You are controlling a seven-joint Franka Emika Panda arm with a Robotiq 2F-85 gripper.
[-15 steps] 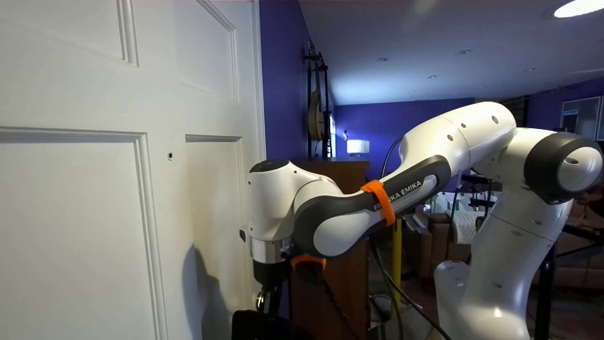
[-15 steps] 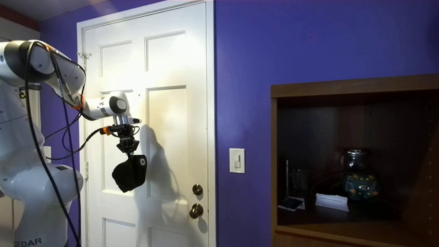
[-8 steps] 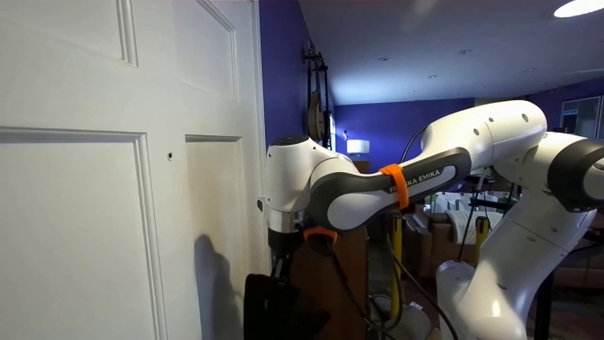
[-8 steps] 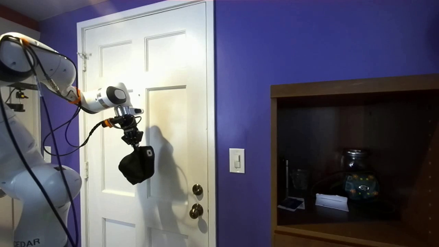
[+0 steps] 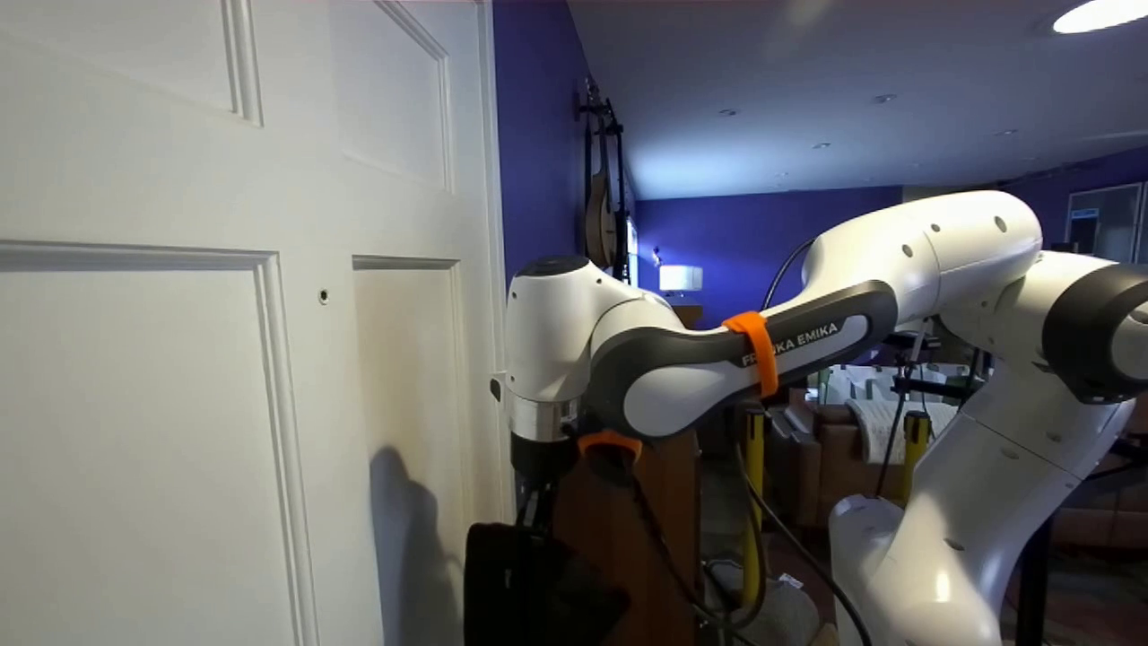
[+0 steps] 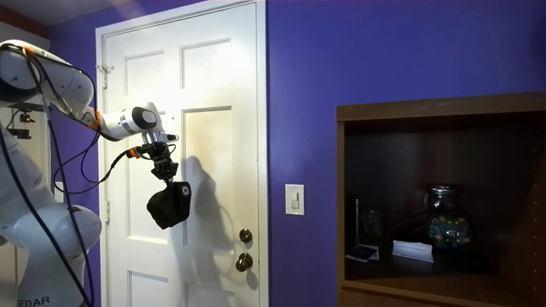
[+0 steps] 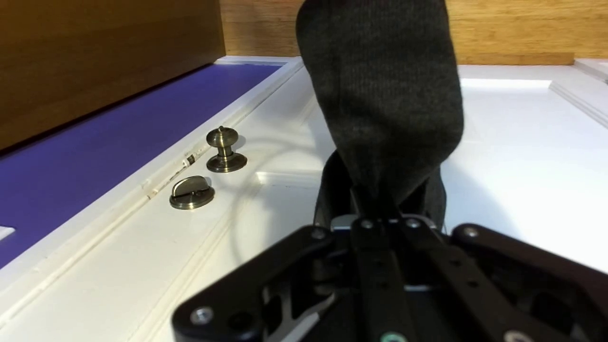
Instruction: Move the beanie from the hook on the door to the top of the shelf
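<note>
1. Finding, in an exterior view, the beanie point(image 5: 538, 592), dark and soft, at the lower edge and partly cut off, directly under the jaws of the gripper point(image 5: 533, 520).
2. Seeing there also the white arm point(image 5: 874, 260), stretched from the right toward the white door point(image 5: 179, 449), with an orange strap point(image 5: 758, 354) around it.
3. Noticing behind the arm the brown shelf point(image 5: 677, 502), partly covered, and farther back a lamp point(image 5: 680, 278) and a guitar point(image 5: 599, 220) beside the purple wall point(image 5: 543, 135).
4. Recognising, in an exterior view, the jaws closed upon the upper edge of the beanie, with the rest drooping below and a small white badge point(image 6: 185, 191) turned outward.
5. Seeing behind the beanie the door, with a grey shadow point(image 6: 202, 204) upon it, and near its edge a brass knob point(image 6: 244, 262) with a round lock point(image 6: 245, 235) just above.
6. Finding the shelf well apart at the right, past a light switch point(image 6: 294, 199), and inside its open compartment a jar point(image 6: 442, 198), a flowered pouch point(image 6: 443, 232) and a white card point(image 6: 412, 250).
7. Observing, in the wrist view, the jaws pressed nearly together, with a fold of the beanie pinched between the tips and the remaining cloth spread broadly above.
8. Seeing behind this cloth the door, with the knob and the lock at the left, and brown wood point(image 7: 109, 57) in the upper left corner.
</note>
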